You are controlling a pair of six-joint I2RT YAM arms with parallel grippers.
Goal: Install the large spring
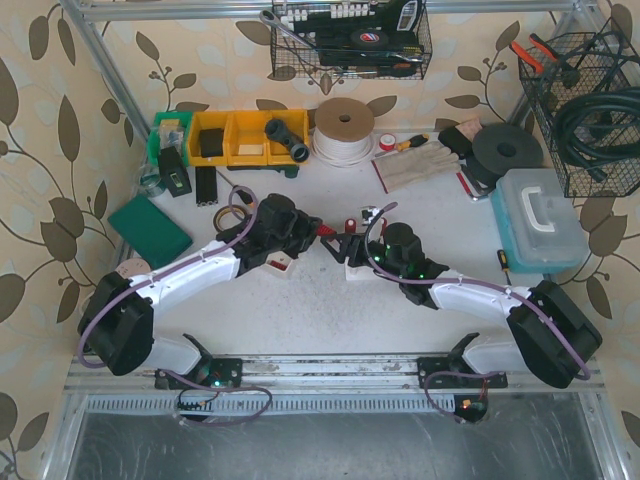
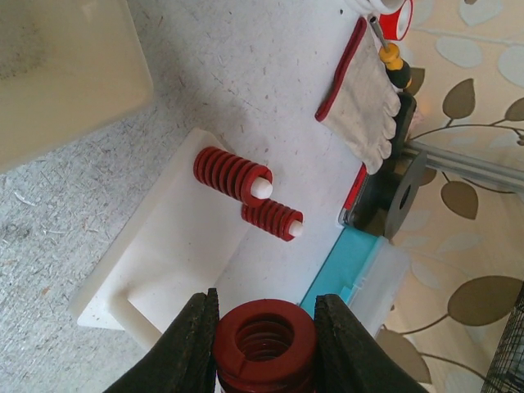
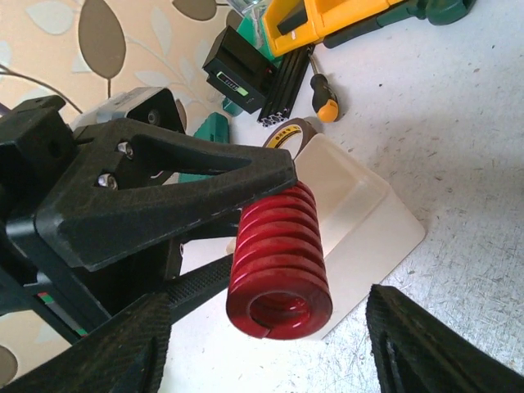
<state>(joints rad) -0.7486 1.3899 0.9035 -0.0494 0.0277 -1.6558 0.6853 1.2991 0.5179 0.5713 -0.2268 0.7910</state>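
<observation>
My left gripper (image 2: 266, 344) is shut on the large red spring (image 2: 264, 340), gripping its sides with its open end facing the camera. It holds the spring above the near edge of a white base plate (image 2: 180, 254). Two smaller red springs (image 2: 229, 173) (image 2: 273, 218) sit on white pegs on that plate. In the right wrist view the large spring (image 3: 278, 262) hangs from the left gripper's black fingers (image 3: 164, 188). My right gripper (image 3: 270, 327) is open, with its fingers wide on either side of the spring and not touching it. From above, both grippers (image 1: 320, 232) (image 1: 352, 245) meet at mid-table.
A white tub (image 3: 360, 209) lies just behind the spring. A work glove (image 2: 360, 90) and a screwdriver (image 2: 391, 57) lie beyond the plate. A clear-lidded teal box (image 1: 540, 220) stands right, yellow bins (image 1: 235, 135) and a tape roll (image 1: 343, 128) at the back, a green pad (image 1: 150, 228) left.
</observation>
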